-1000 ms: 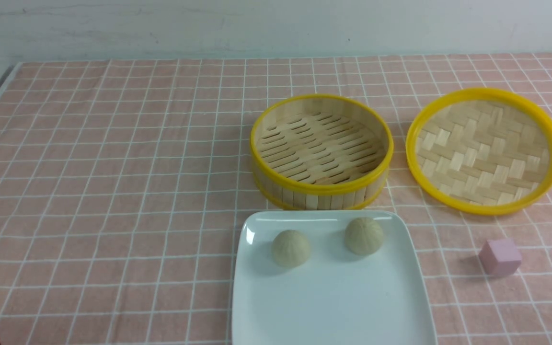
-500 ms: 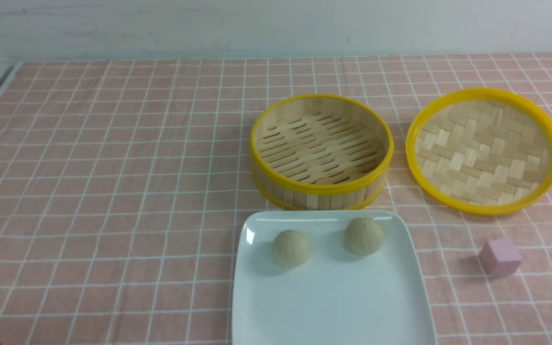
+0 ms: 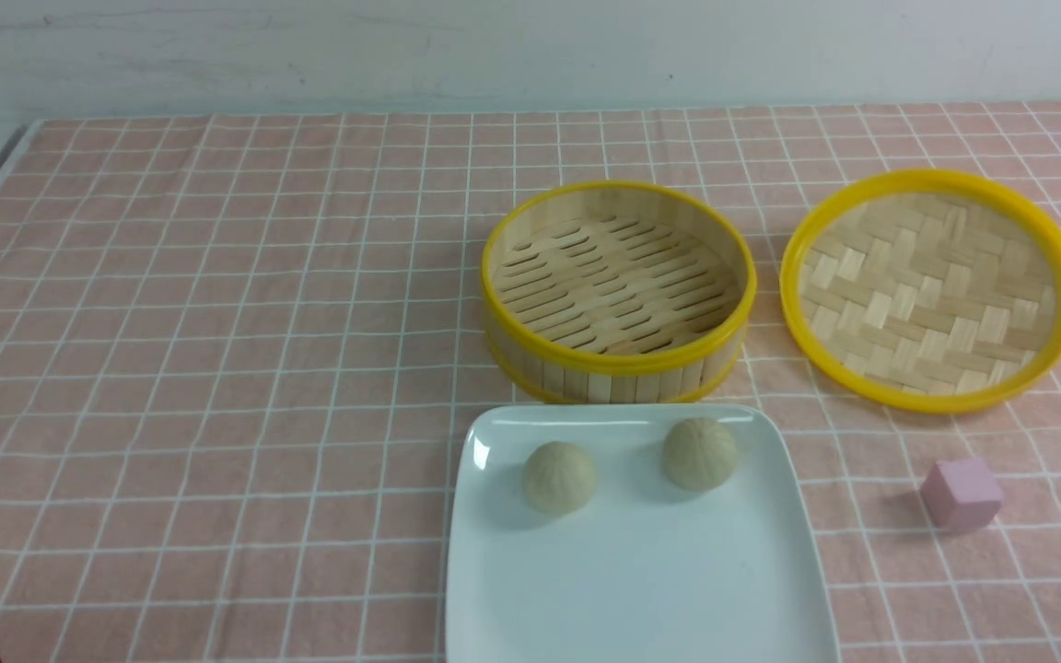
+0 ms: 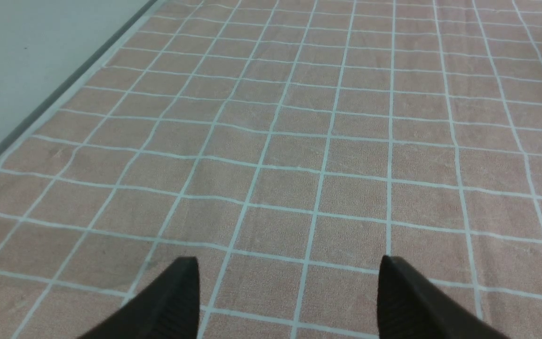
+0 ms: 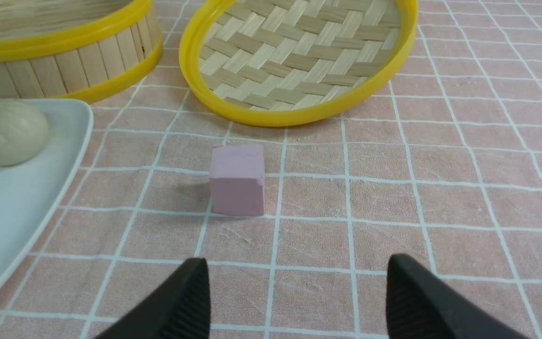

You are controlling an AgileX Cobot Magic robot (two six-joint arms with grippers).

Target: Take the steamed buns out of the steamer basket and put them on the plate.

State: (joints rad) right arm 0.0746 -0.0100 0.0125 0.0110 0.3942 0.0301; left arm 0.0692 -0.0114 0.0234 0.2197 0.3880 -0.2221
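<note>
On the pink checked tabletop [image 3: 217,368], both steamed buns [image 3: 559,476] sit near the back edge of the plate [image 3: 641,589], looking soft and light, best cradled round their middles; my fingers [image 4: 177,301] on both sides stand spread, empty.

The right gripper [image 5: 294,292] stood with its two dark fingers [image 5: 177,306] spread wide apart and nothing between them, above the pink checked tablecloth [image 5: 440,155]. Just beyond the fingertips a small pink cube [image 5: 237,180] rested on the cloth. Farther off lay a shallow yellow-rimmed woven disc [image 5: 299,56], close beside the steamer basket [image 5: 59,56], whose slatted wall and yellow rims were visible. A corner of the white plate [image 5: 12,207] showed nearer than the basket, carrying one cream steamed bun [image 5: 8,132] near its edge. The cube stood apart from the plate and disc.
</note>
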